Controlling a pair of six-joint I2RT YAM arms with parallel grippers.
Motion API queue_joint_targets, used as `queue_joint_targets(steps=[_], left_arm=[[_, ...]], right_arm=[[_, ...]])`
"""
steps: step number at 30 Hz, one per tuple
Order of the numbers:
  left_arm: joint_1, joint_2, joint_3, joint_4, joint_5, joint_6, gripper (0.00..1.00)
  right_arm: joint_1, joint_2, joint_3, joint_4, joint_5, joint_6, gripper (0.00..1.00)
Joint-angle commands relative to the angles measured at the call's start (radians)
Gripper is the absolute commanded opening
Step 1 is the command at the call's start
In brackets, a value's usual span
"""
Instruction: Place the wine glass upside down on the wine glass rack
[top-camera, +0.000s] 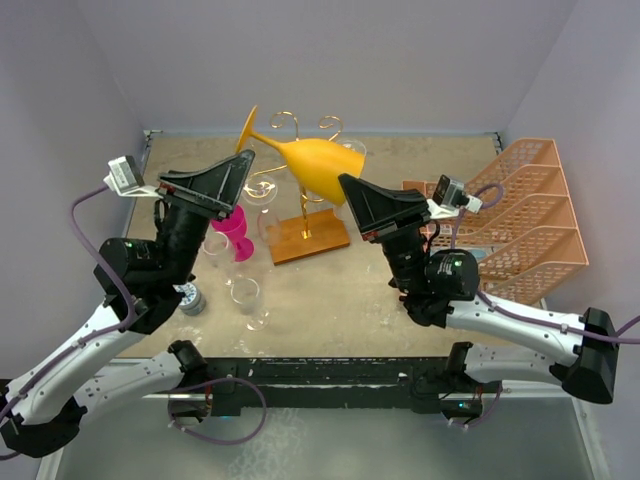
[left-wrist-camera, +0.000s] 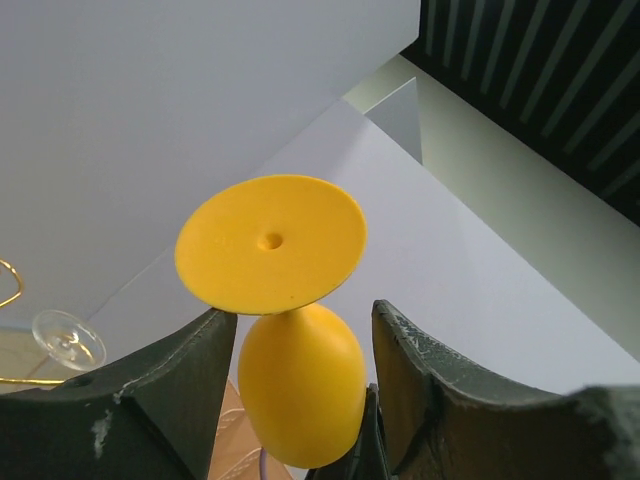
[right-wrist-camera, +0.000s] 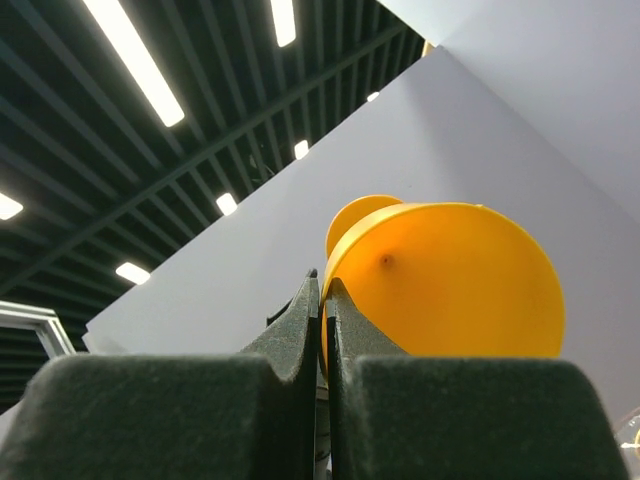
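The right hand (top-camera: 347, 184) pinches the wine glass (top-camera: 318, 167) by its rim, tilted in the air above the rack (top-camera: 310, 238). The left hand (top-camera: 246, 160) stands open near its foot, probably ready to help turn it over.

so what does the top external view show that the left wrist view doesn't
Only top external: the right gripper shut on the glass's bowl, a pink glass and the salmon organizer. Only left wrist: the underside of the foot with its centre dimple, and a slatted ceiling. Both: the yellow wine glass and the open left gripper.
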Motion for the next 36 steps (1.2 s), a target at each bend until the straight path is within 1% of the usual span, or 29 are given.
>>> queue_joint_targets(steps=[1, 4, 6, 10, 15, 18, 20, 21, 22, 23, 24, 25, 26, 27, 28, 30, 32, 33, 36], left_arm=[[-0.003, 0.03, 0.007, 0.118, -0.016, -0.05, 0.53], [-0.004, 0.045, 0.012, 0.127, -0.036, -0.052, 0.53], [-0.004, 0.049, 0.006, 0.148, -0.064, -0.054, 0.53], [-0.004, 0.05, -0.02, 0.214, -0.119, -0.051, 0.48], [-0.004, 0.028, -0.04, 0.26, -0.167, -0.015, 0.34], [-0.004, 0.018, -0.06, 0.307, -0.175, 0.0, 0.27], [-0.004, 0.015, -0.065, 0.315, -0.173, 0.015, 0.19], [-0.004, 0.014, -0.067, 0.319, -0.17, 0.025, 0.13], [-0.004, 0.013, -0.071, 0.327, -0.165, 0.039, 0.04], [-0.003, 0.011, -0.075, 0.341, -0.155, 0.057, 0.0], [-0.004, 0.01, -0.077, 0.352, -0.143, 0.073, 0.0], [-0.004, 0.006, -0.076, 0.361, -0.128, 0.097, 0.0], [-0.004, 0.003, -0.073, 0.359, -0.115, 0.122, 0.0], [-0.003, -0.002, -0.066, 0.346, -0.106, 0.145, 0.0], [-0.004, -0.008, -0.053, 0.316, -0.105, 0.173, 0.0], [-0.004, -0.023, -0.022, 0.236, -0.116, 0.235, 0.0], [-0.004, -0.041, 0.007, 0.159, -0.15, 0.296, 0.0], [-0.004, -0.046, 0.026, 0.115, -0.164, 0.33, 0.0], [-0.004, -0.044, 0.103, -0.044, -0.2, 0.428, 0.0]], right_arm=[[-0.003, 0.018, 0.056, 0.088, -0.094, 0.02, 0.0], [-0.003, 0.043, 0.056, 0.104, -0.138, 0.028, 0.0], [-0.003, 0.063, 0.093, 0.106, -0.17, 0.037, 0.0], [-0.003, 0.1, 0.111, 0.119, -0.232, 0.066, 0.0], [-0.003, 0.113, 0.106, 0.122, -0.281, 0.098, 0.0], [-0.003, 0.11, 0.099, 0.096, -0.315, 0.112, 0.0], [-0.003, 0.103, 0.101, 0.064, -0.338, 0.113, 0.0], [-0.003, 0.099, 0.102, 0.05, -0.347, 0.111, 0.0], [-0.003, 0.093, 0.099, 0.037, -0.355, 0.111, 0.0], [-0.003, 0.087, 0.096, 0.027, -0.359, 0.109, 0.0], [-0.003, 0.078, 0.092, 0.014, -0.361, 0.105, 0.0], [-0.003, 0.07, 0.088, 0.002, -0.364, 0.094, 0.03], [-0.003, 0.057, 0.084, -0.017, -0.369, 0.083, 0.12], [-0.003, 0.044, 0.08, -0.045, -0.364, 0.068, 0.27], [-0.003, 0.027, 0.074, -0.074, -0.355, 0.053, 0.37], [-0.003, -0.013, 0.057, -0.134, -0.316, 0.018, 0.5], [-0.004, -0.054, 0.03, -0.207, -0.272, -0.014, 0.59], [-0.003, -0.074, 0.025, -0.245, -0.249, -0.024, 0.62], [-0.003, -0.117, 0.038, -0.383, -0.155, -0.063, 0.64]])
